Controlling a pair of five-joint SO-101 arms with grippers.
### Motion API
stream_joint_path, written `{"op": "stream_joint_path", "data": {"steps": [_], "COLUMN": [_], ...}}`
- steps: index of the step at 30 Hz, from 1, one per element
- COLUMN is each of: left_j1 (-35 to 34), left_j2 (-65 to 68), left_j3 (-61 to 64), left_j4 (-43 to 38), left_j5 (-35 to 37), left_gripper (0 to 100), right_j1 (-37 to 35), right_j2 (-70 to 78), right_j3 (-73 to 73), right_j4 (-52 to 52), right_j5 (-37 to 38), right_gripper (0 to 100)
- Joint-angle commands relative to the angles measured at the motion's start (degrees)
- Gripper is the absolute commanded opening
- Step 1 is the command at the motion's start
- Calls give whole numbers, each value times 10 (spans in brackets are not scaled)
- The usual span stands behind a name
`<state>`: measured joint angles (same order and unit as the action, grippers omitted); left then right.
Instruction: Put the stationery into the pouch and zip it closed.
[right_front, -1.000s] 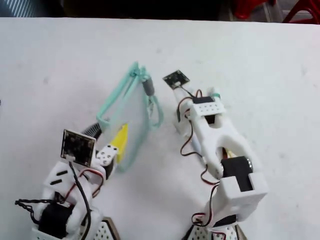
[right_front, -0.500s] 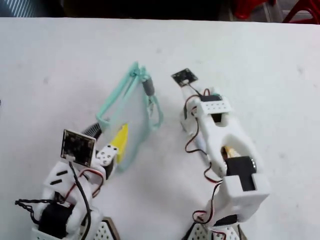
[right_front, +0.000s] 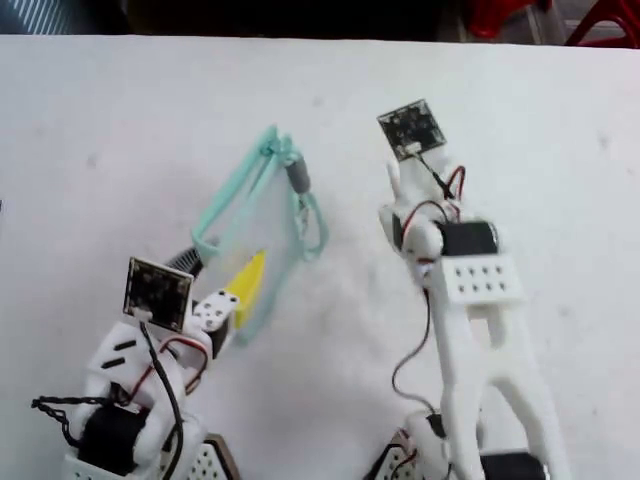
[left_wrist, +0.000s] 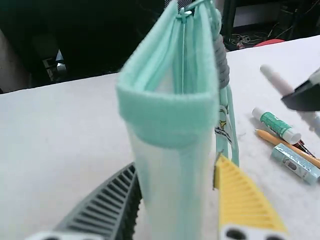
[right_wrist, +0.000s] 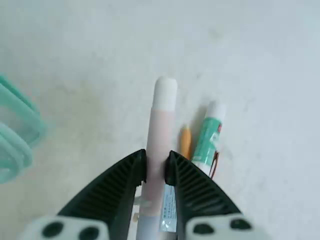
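Right wrist view: the right jaws are clamped on a white pen (right_wrist: 164, 112) held above the bench (right_wrist: 260, 60), its long axis running straight out ahead of them. Below it lie a green tube (right_wrist: 207, 135) and a pencil (right_wrist: 185, 142). In the high view the pouch (right_front: 258, 215) stands on edge near that arm's left side, zip edge uppermost, pinched at its near end by the left jaws. Its contents cannot be made out. The pen likely needs swinging left over the narrow mouth.

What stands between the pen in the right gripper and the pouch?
Nothing visible does. Only bare table lies between the pen and the pouch; its strap hangs on that side.
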<state>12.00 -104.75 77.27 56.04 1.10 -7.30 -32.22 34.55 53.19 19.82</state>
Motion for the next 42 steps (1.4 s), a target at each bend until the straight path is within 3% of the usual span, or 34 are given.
{"op": "stream_joint_path", "data": {"steps": [1, 7, 11, 15, 19, 28, 35, 42], "left_j1": [2, 17, 65, 70, 69, 69, 69, 69], "left_j2": [0, 0, 0, 0, 0, 0, 0, 0], "left_j3": [-2, -2, 0, 0, 0, 0, 0, 0], "left_j4": [-13, -13, 4, 5, 6, 5, 6, 5], "left_j5": [4, 4, 4, 4, 4, 4, 4, 4], "left_gripper": [267, 269, 268, 268, 268, 268, 268, 268], "right_j1": [-1, -36, -166, -327, -416, -421, -422, -421], "right_j2": [-123, -244, -286, -288, -284, -190, -181, -182], "right_j3": [-12, -120, -205, -285, -295, -261, -185, -155], "right_j4": [5, 42, 41, 18, -55, -69, -146, -153], "right_j5": [-2, 0, 0, 0, -4, -4, -5, -3], "right_gripper": [17, 16, 16, 16, 16, 16, 16, 16]}}
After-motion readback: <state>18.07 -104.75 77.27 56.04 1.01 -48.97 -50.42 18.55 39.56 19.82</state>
